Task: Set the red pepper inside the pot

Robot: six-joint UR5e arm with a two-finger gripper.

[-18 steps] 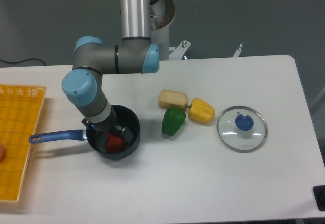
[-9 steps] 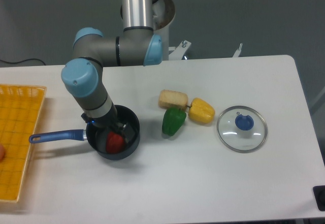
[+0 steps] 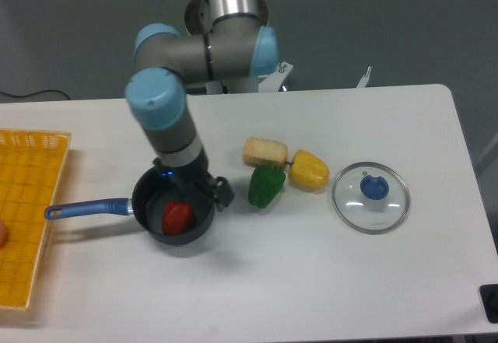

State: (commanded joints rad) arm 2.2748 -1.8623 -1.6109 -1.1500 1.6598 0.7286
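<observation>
The red pepper (image 3: 177,218) lies inside the pot (image 3: 152,226), a dark round saucepan whose blue handle (image 3: 85,208) points left. My gripper (image 3: 204,191) hangs above the pot's right rim, up and to the right of the pepper, holding nothing. Its fingers (image 3: 222,194) look dark and spread, so it is open. The arm's grey and blue wrist (image 3: 167,121) rises behind it.
A green pepper (image 3: 266,185), a yellow pepper (image 3: 309,169) and a beige bread piece (image 3: 265,152) sit close together right of the pot. A glass lid with a blue knob (image 3: 371,196) lies further right. A yellow basket (image 3: 27,211) stands at the left edge.
The gripper has let go of the red pepper, which stays in the pot. The gripper has risen and moved right, out of the pot to its right rim.
</observation>
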